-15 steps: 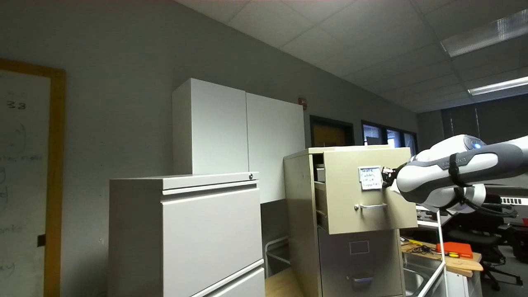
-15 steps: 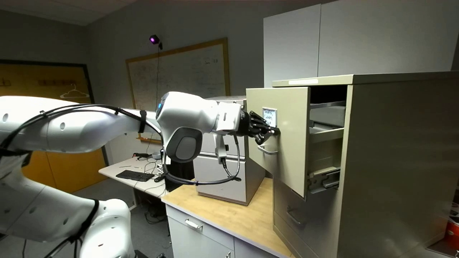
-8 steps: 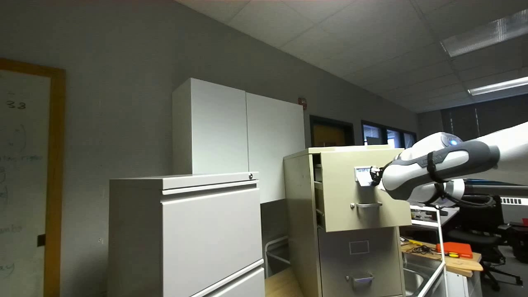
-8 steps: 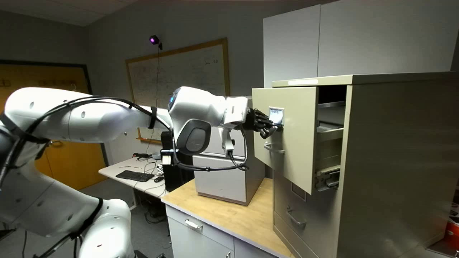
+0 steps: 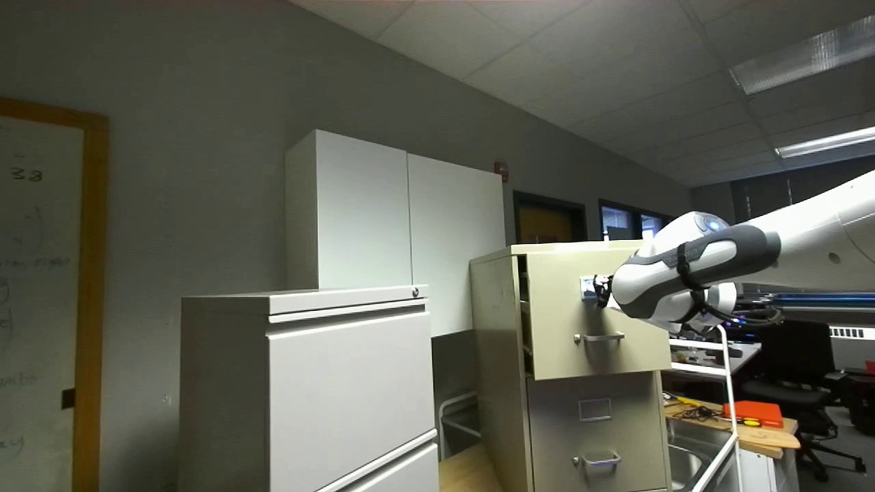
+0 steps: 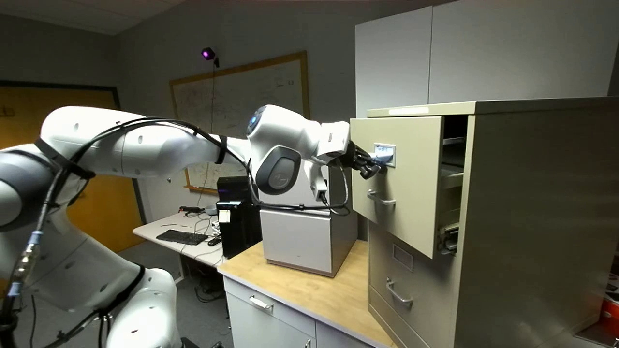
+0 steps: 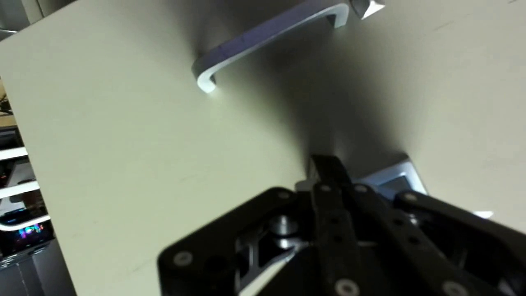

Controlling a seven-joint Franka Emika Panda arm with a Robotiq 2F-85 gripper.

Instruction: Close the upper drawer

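The upper drawer [image 6: 411,193] stands partly out of the tall beige filing cabinet [image 6: 532,208], its slide rail [image 6: 449,239] showing in the side gap, so the step in hand looks to be the push that shuts it. The tool [image 7: 324,162] has its fingers drawn together with what looks like the thin label card between them, and its tips appear to touch the drawer front at or just beside the label holder [image 7: 413,174], above the handle [image 7: 263,32]. That blunt, narrow shape should suit the job: drive straight in along the slides, hold one height, and favour the middle of the front's width so the box does not rack. Watch the label holder's rim, since tips sliding onto it could catch or skid. The cable [image 6: 302,207] looped under the wrist hangs near the front; see that it does not hook the handle. Ease off as the front nears the frame, then press until it seats. A light-grey cabinet [image 6: 297,241] on the wood-topped desk [image 6: 300,290] stands beside the arm's path, and a white wall cabinet [image 6: 488,58] is mounted behind; neither seems to block the push. What lies deep in the drawer is too dark to tell, so feel for any resistance.
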